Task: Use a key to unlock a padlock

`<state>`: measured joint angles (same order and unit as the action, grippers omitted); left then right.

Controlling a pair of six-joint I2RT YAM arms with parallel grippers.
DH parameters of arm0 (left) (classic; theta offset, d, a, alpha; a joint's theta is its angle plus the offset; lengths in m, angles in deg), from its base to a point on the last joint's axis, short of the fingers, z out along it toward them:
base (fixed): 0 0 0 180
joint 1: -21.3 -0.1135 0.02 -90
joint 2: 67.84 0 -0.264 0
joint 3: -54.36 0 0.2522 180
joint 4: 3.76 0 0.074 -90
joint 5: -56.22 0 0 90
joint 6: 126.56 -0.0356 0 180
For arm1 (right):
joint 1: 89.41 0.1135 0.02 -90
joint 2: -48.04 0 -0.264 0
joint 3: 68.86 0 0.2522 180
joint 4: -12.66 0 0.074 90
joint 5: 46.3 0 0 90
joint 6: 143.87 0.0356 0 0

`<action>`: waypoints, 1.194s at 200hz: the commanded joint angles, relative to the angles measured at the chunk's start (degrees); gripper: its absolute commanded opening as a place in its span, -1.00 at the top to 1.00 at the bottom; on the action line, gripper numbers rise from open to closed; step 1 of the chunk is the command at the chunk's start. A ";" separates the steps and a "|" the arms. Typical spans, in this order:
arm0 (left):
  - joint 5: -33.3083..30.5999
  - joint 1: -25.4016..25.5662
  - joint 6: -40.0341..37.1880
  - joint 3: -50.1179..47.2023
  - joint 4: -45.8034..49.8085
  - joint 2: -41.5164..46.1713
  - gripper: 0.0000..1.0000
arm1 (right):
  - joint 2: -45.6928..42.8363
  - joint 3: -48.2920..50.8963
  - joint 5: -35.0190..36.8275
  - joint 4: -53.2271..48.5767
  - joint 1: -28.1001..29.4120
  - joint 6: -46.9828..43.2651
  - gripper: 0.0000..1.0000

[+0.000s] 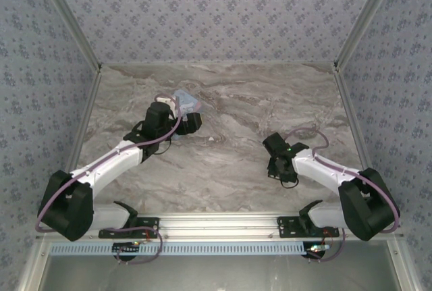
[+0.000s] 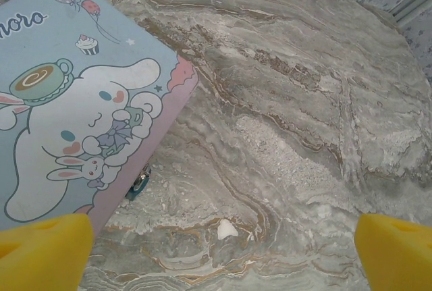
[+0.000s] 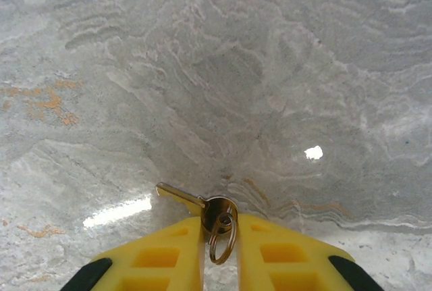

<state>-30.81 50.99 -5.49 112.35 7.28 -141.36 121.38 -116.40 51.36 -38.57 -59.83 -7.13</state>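
The padlock (image 2: 140, 184), a small teal body, sits against the lower right edge of the cartoon tin (image 2: 81, 102) at the left of the left wrist view. The left hand (image 2: 219, 257) is released, its yellow fingertips (image 2: 44, 250) wide apart at the bottom corners. At bottom centre of the right wrist view, the right hand (image 3: 220, 227) grasps the key (image 3: 192, 201) by its head, blade pointing upper left over the marbled counter (image 3: 202, 68).
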 commanded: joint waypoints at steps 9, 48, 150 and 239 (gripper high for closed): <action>-0.80 0.26 -1.20 2.39 0.81 0.45 -0.99 | -0.39 1.17 -0.76 -0.04 -0.66 -0.09 0.68; -1.03 0.28 -1.62 2.54 1.20 0.75 -0.99 | -0.46 1.61 -1.50 0.70 -1.41 -0.99 0.83; -0.89 0.16 -0.91 2.51 2.81 4.61 -0.99 | -8.65 1.87 -4.86 7.23 -3.46 -6.53 1.00; 7.73 -0.19 13.38 6.15 3.36 3.81 -0.93 | -16.71 0.41 -21.91 19.72 -7.61 -18.05 1.00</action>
<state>-27.45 50.99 -0.16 114.91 10.06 -137.49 105.99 -114.17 35.27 -22.75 -67.13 -19.06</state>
